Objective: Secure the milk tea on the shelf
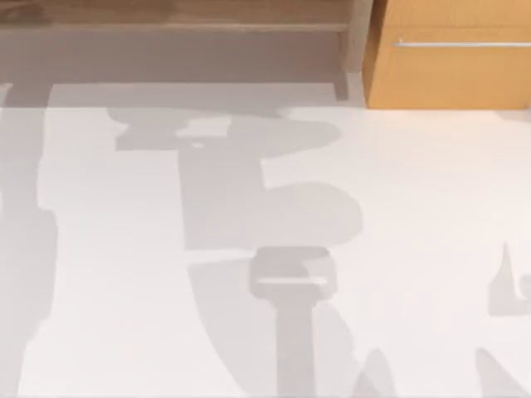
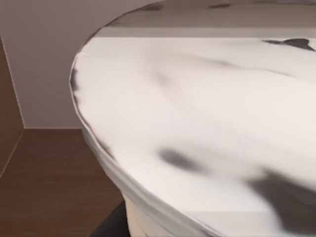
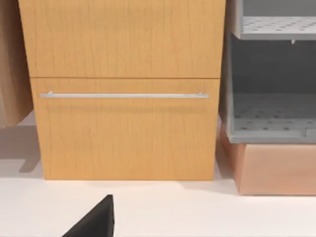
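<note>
White bench [image 1: 415, 249] all the way across, smooth and matte, with big soft grey shadows lying over it. At its far edge sits the orange-tan cabinet [image 1: 452, 70], a flat wood-grain front with a thin silver bar handle [image 1: 460, 43] running straight across it. Right up against the cabinet's left side is the shelf [image 1: 174, 16]: long, open, light-brown boards and a squared upright post [image 1: 358, 50] next to the cabinet.

From the right wrist view, the cabinet front is split by a seam just above the handle. On one side of the cabinet is a grey rack [image 3: 271, 113] with perforated trays, standing on a plain pinkish-tan block [image 3: 276, 168]. The right gripper [image 3: 94, 222] is a black wedge low over the bench in front of the cabinet; can't tell if it's spread or pressed together.

The milk tea [image 2: 197, 123] is super close in the left wrist view: a round, flat white lid with dark smudgy patches and a ridged rim. It's above a darker brown wood-grain board [image 2: 44, 187] that meets a plain pale wall [image 2: 44, 59]. Can't tell whether the cup is touching that board.
</note>
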You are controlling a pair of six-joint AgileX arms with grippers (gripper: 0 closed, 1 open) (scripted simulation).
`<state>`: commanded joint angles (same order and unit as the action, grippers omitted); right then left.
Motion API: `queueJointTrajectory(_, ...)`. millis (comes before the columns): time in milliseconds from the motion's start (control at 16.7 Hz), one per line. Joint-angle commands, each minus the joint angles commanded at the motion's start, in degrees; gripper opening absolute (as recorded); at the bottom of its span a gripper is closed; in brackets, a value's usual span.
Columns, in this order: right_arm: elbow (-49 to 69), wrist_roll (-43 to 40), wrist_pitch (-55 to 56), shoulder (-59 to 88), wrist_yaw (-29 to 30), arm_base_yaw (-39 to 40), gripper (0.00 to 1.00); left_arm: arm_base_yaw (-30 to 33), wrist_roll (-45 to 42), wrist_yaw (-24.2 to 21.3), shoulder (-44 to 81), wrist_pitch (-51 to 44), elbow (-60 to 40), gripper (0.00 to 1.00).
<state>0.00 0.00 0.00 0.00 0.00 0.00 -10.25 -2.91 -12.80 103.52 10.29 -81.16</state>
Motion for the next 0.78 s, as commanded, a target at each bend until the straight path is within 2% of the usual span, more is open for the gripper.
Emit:
queueJointTrajectory(360,0.0,0.0,0.0,0.0,0.0,0.0,1.00,0.1,-0.2,-0.1,0.1,0.0,-0.2,0.00)
queueJointTrajectory(780,0.0,0.0,0.0,0.0,0.0,0.0,1.00,0.7,0.0,0.6,7.9,4.2,-4.0,0.00)
